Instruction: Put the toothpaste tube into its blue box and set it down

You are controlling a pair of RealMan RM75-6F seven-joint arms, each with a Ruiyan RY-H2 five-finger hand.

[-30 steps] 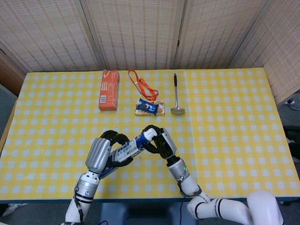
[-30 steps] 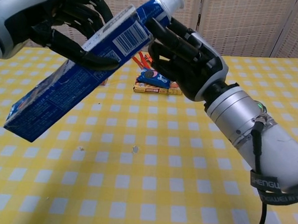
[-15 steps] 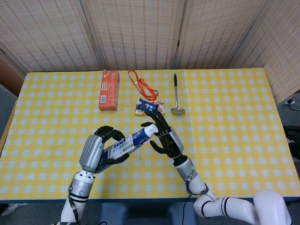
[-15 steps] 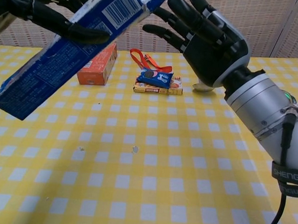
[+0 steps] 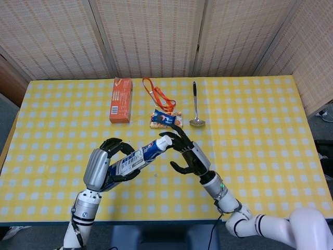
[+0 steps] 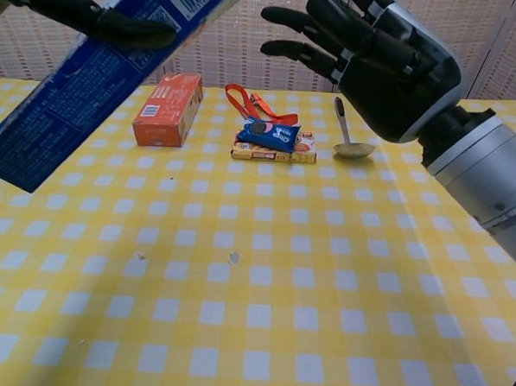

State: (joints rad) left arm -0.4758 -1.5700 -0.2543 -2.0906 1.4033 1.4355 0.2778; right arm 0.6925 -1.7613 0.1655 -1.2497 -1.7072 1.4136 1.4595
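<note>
Above the checked counter (image 5: pixel 250 135), the light, crushable blue box (image 5: pixel 125 164) is held aloft in the left hand (image 5: pixel 104 166), best gripped mid-length, toothpaste tube (image 5: pixel 156 148) protruding, while the right hand (image 5: pixel 187 153) is spread empty beside the cap.

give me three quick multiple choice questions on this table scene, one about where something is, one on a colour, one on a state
1. Where is the ladle?
A. right of the snack packs
B. left of the orange box
C. in the left robot hand

2. What colour is the strap near the snack packs?
A. green
B. orange
C. black

3. What is the right robot hand doing?
A. gripping the blue box
B. pressing on the table
C. open by the tube's cap

A: the ladle lies right of the snack packs.
B: the strap is orange.
C: the right robot hand has spread fingers beside the toothpaste tube; the left robot hand holds the blue box.
</note>
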